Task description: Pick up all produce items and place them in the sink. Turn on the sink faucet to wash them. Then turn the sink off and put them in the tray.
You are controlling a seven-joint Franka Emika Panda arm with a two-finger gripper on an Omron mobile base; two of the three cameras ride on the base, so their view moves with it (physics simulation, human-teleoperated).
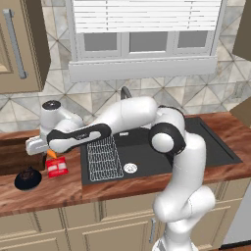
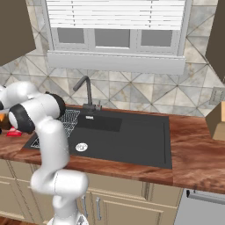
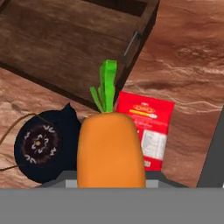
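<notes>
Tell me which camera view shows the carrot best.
The hand view: the carrot fills the foreground, orange body and green top sharp, above the red packet. In the left base view only an orange sliver peeks below the hand. In the right base view, an orange speck sits at the left edge.

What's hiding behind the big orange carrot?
Behind the carrot lies a red packet, partly covered, beside a black round teapot and the wooden tray. The packet's lower left corner is hidden.
</notes>
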